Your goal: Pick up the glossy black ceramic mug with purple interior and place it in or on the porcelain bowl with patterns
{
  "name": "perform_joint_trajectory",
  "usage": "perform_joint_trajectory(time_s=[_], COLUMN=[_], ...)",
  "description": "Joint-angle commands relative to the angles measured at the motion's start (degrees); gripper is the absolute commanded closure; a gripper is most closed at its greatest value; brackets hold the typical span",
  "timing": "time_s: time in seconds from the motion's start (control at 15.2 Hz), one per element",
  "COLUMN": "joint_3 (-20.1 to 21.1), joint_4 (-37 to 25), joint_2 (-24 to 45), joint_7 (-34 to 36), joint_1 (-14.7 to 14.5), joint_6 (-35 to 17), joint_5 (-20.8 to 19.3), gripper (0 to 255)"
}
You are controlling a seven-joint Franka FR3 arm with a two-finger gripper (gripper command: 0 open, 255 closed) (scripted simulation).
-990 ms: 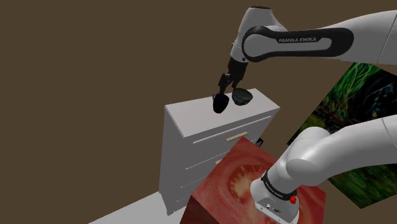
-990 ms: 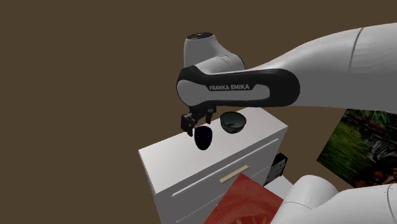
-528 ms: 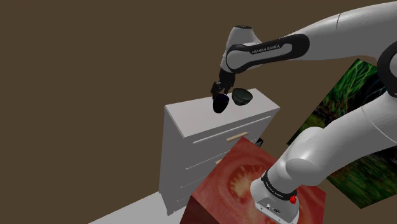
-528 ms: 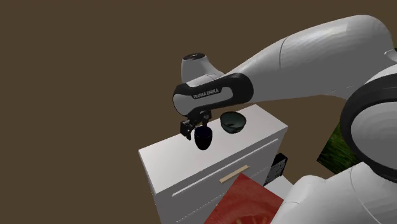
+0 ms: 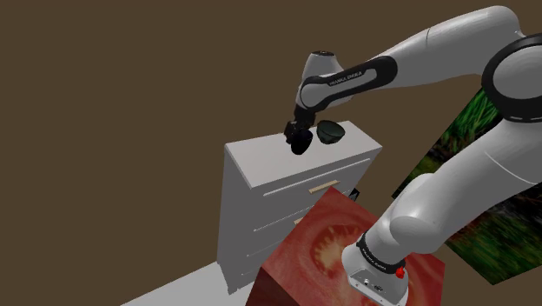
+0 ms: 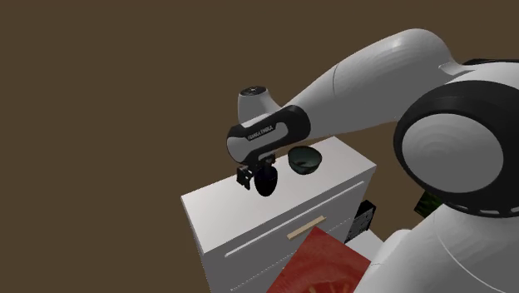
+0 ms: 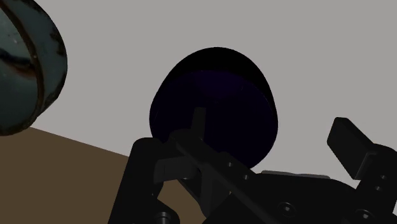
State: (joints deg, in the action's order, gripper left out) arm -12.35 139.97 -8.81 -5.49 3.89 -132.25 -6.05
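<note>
A glossy black mug [image 5: 301,144] with a dark purple inside [image 7: 213,108] stands on the white dresser top [image 5: 261,156]. Just beside it, toward the shoulder view's right, sits the dark patterned bowl [image 5: 330,131], which shows blue-grey with brown bands in the wrist view [image 7: 25,63]. My gripper [image 5: 297,132] hangs right over the mug [image 6: 266,180], tilted, its fingers apart. In the wrist view one finger [image 7: 198,121] lies across the mug's mouth and the other [image 7: 348,141] stands off beside the mug; my gripper [image 7: 273,130] holds nothing. The bowl [image 6: 305,160] holds nothing.
The dresser [image 5: 287,209] has several drawers with a tan handle [image 5: 323,185]. My stand, a box with a tomato picture [image 5: 334,248], is in front of it. A green foliage picture [image 5: 486,148] leans at the right. A brown wall [image 5: 130,104] is behind.
The arm has swung toward the shoulder view's left and brought the gripper down close onto the mug. The fingers stayed apart. Mug and bowl have not moved.
</note>
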Motion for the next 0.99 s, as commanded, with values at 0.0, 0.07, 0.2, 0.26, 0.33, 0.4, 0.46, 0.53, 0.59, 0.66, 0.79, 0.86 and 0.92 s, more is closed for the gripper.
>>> perform_joint_trajectory(time_s=[0.0,0.07,0.2,0.26,0.33,0.4,0.46,0.53,0.59,0.66,0.79,0.86,0.92], joint_3=[-0.18,-0.18,-0.18,-0.18,-0.18,-0.18,-0.18,-0.18,-0.18,-0.18,-0.18,-0.18,-0.18], joint_4=[0.76,0.77,0.76,0.76,0.76,0.76,0.76,0.77,0.77,0.77,0.77,0.77,0.77], joint_2=[1.41,1.4,1.41,1.41,1.41,1.41,1.41,1.4,1.4,1.4,1.4,1.4,1.4], joint_7=[-0.21,-0.2,-0.21,-0.21,-0.21,-0.21,-0.21,-0.21,-0.21,-0.21,-0.21,-0.21,-0.2], joint_1=[0.03,0.04,0.04,0.04,0.04,0.04,0.04,0.04,0.04,0.04,0.04,0.04,0.04], joint_6=[-2.19,-2.19,-2.19,-2.19,-2.19,-2.19,-2.19,-2.18,-2.18,-2.18,-2.18,-2.18,-2.18], joint_5=[0.17,0.17,0.17,0.17,0.17,0.17,0.17,0.17,0.17,0.17,0.17,0.17,0.17], gripper=[0,0,0,0,0,0,0,0,255,255,255,255,255])
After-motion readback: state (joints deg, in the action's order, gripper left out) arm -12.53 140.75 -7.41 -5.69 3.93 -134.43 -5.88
